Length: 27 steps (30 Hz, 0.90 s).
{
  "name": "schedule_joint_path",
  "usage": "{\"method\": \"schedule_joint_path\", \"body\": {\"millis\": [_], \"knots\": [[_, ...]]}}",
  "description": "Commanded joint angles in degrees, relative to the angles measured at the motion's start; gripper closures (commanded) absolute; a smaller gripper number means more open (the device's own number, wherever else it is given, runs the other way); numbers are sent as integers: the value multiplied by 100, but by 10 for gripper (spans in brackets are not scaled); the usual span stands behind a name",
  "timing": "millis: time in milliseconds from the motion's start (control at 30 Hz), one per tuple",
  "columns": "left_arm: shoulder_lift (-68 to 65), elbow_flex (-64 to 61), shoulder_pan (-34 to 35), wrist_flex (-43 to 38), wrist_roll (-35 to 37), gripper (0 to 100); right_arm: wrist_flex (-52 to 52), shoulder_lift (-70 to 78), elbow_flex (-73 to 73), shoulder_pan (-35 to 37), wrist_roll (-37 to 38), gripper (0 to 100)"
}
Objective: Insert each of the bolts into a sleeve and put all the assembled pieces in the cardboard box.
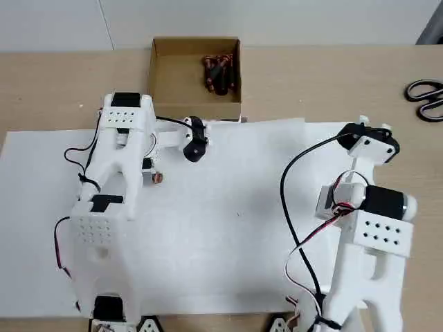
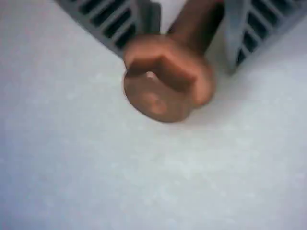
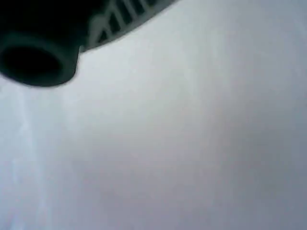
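Left wrist view has the copper-coloured bolt point(image 2: 165, 81) close up, its hexagonal flanged head towards the camera and its shank running back between the two grey ribbed fingers point(image 2: 120, 24) of the left hand point(image 2: 192, 28), which is open around the shank. The head sits low over the white foam sheet point(image 2: 144, 182); whether it touches the foam cannot be told. From the high view, the same bolt point(image 1: 157, 178) shows as a small coppery spot just beside the left arm, on the left part of the foam sheet point(image 1: 228, 228) and well short of the cardboard box point(image 1: 156, 69). The box stands on the table point(image 1: 311, 76) at the sheet's far edge, and several assembled pieces point(image 1: 220, 75) lie bunched inside it, towards its right wall. In the right wrist view, a dark sleeve point(image 3: 36, 60) presents its open round end, pressed against a ribbed finger point(image 3: 124, 19) of the right hand point(image 1: 360, 135), which has closed on it. That hand is over the right edge of the sheet, well apart from the bolt. Black-handled scissors point(image 1: 426, 97) lie on the table at the far right.
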State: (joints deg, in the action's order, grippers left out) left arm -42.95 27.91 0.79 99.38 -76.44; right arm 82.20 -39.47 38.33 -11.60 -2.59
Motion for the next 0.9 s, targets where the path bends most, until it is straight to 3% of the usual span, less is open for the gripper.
{"method": "schedule_joint_path", "body": {"millis": [0,167,300,500,767,867], "knots": [[-88,13,-18,97,-1046,908,-110,-101,-53,-48,62,995],[-88,13,-35,97,-914,918,-110,-101,-53,-48,62,995],[-88,4,-141,97,-791,997,-110,-101,-53,-48,62,995],[0,31,-158,97,-519,994,-110,-101,-53,-48,62,995],[1741,-22,-193,105,202,994,-110,-154,-79,-48,62,995],[2400,-22,-290,105,870,994,-48,-163,-141,-4,62,995]]}}
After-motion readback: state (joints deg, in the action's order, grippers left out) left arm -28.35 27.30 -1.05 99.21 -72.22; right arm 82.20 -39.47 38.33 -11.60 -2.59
